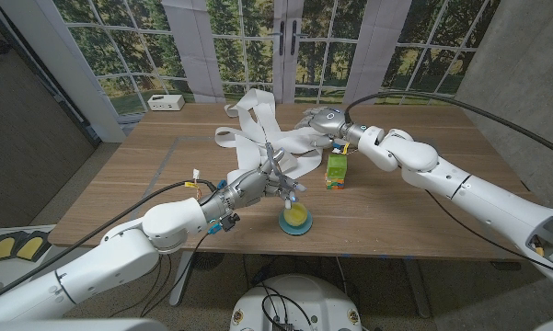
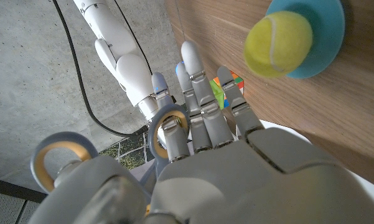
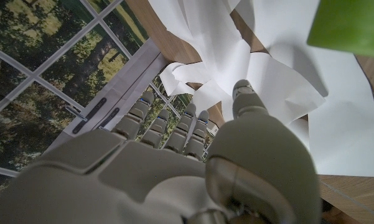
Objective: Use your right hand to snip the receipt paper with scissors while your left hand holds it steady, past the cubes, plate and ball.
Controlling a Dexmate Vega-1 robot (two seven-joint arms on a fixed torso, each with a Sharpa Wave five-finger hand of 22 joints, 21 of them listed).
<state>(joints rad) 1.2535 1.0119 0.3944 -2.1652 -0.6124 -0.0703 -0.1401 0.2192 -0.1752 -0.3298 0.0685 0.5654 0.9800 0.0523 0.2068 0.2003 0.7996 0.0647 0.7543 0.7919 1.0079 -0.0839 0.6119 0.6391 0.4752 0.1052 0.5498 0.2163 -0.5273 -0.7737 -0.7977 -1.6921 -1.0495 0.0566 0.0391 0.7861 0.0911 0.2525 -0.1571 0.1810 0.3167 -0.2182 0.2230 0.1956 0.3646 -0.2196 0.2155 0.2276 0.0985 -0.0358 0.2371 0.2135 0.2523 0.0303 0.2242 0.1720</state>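
Approach step. Left hand, fingers through the scissors' handles, hovers by the crumpled white receipt paper; right hand, at two o'clock, grip indiscernible. Next: grip the paper.

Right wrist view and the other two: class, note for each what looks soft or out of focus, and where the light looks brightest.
Right wrist view: the right hand and a green cube are blurred; the receipt paper is brightly lit. Left wrist view: the left hand is soft, the tennis ball sharper. Head view: evenly lit, straight lines bowed.
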